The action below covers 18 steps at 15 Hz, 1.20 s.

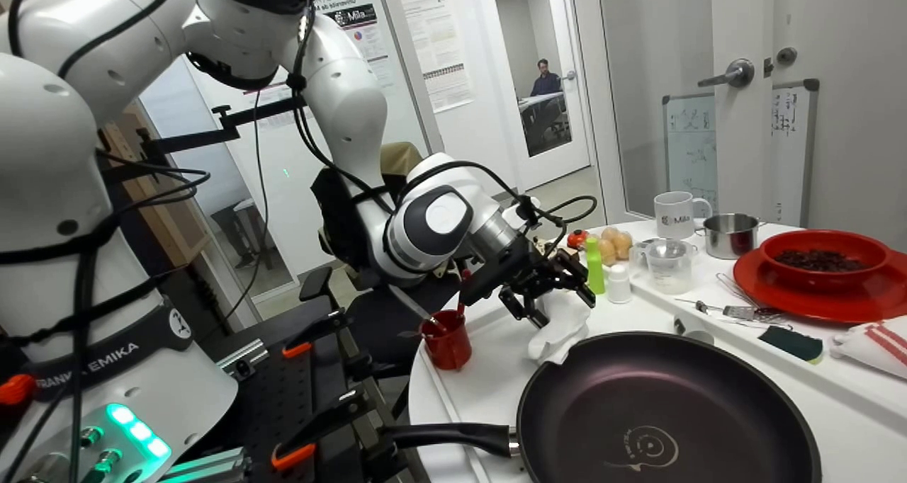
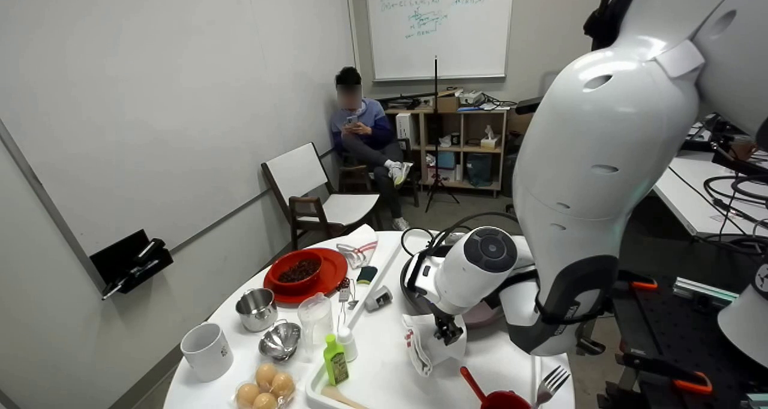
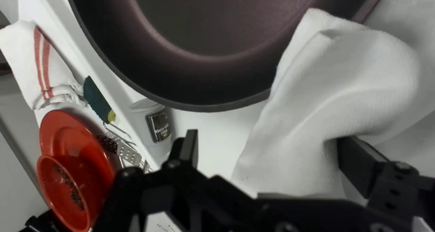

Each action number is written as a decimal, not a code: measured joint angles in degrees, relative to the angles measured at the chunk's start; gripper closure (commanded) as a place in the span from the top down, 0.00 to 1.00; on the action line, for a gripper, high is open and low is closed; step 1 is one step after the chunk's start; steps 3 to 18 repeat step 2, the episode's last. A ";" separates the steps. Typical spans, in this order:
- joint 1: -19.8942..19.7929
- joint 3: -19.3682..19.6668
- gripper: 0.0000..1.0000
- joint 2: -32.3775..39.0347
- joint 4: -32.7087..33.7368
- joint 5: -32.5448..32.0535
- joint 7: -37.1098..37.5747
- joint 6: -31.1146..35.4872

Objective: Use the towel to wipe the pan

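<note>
I have the hand (image 3: 272,152) tilted low beside the pan (image 3: 210,51), fingers parted wide. The white towel (image 3: 326,101) sits loose and creased, partly between them, one end overlapping the pan's rim.

My gripper (image 3: 268,145) is black, my arm (image 2: 576,157) white. I see a white towel (image 2: 437,350) with small red marks, a black pan (image 1: 659,391) with pale rings, a white cloth (image 3: 25,63) with red stripes, a red plate (image 1: 772,297) and red bowl (image 1: 825,277).
</note>
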<state>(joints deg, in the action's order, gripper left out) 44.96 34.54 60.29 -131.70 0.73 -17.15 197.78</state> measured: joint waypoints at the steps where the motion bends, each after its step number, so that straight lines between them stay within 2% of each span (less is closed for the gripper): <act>1: 0.00 0.00 1.00 0.00 0.00 0.00 0.00 0.00; 18: 0.00 0.00 1.00 0.00 0.00 0.00 0.00 0.00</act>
